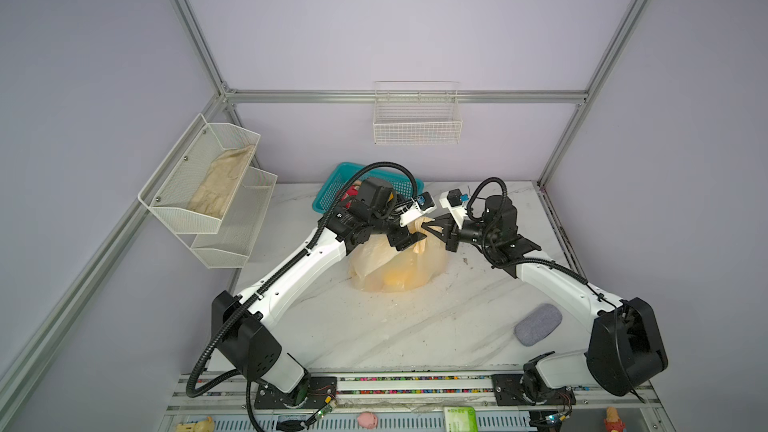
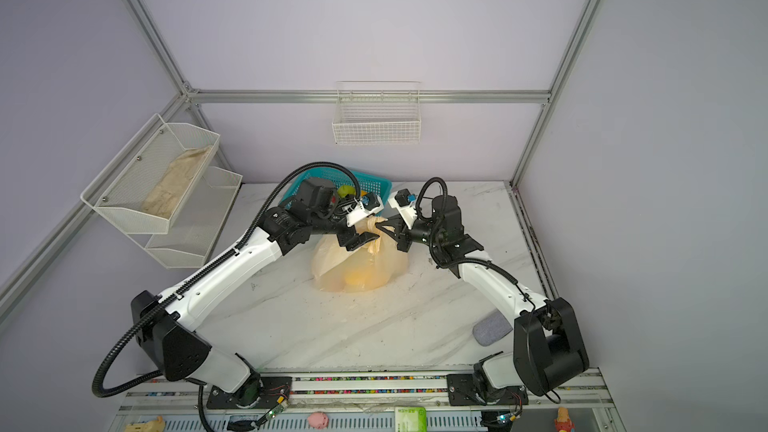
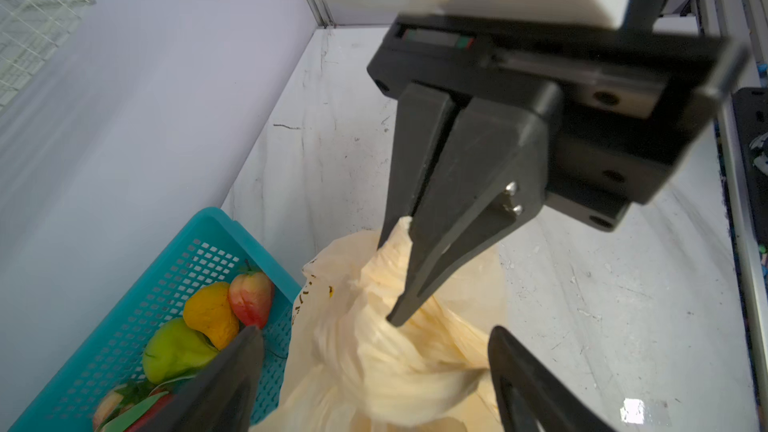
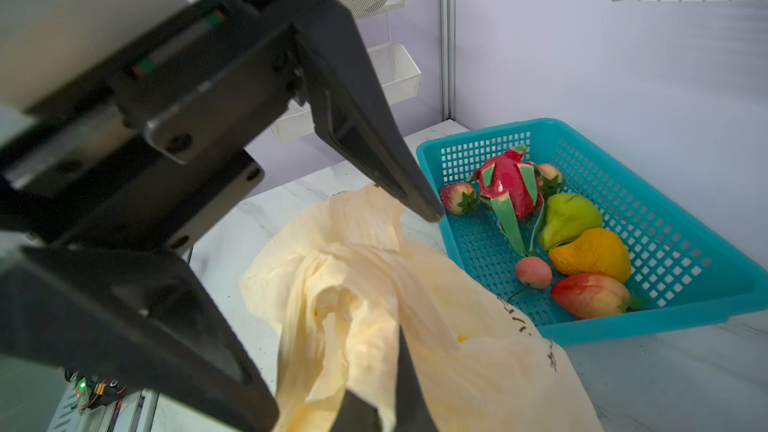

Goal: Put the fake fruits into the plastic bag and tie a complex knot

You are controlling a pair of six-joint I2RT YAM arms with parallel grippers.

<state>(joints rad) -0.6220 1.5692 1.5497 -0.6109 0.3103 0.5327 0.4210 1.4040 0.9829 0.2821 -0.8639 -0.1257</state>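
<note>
The plastic bag [image 1: 399, 272] sits bulging on the counter [image 1: 374, 326], just beside the teal basket [image 4: 681, 218]. Near the basket, the right claw [image 3: 392, 284] is pressed together on the bag's twisted handle [image 3: 374, 280]. The left claw [image 3: 376, 332] stands spread on either side of it. A dragon fruit [image 4: 509, 189], pears [image 4: 569, 218] and strawberries [image 4: 457, 197] lie inside the basket.

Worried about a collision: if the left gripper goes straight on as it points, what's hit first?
Probably the twisted neck of the plastic bag, between the open fingers of the left gripper; just beyond, the right gripper, shut on it.
</note>
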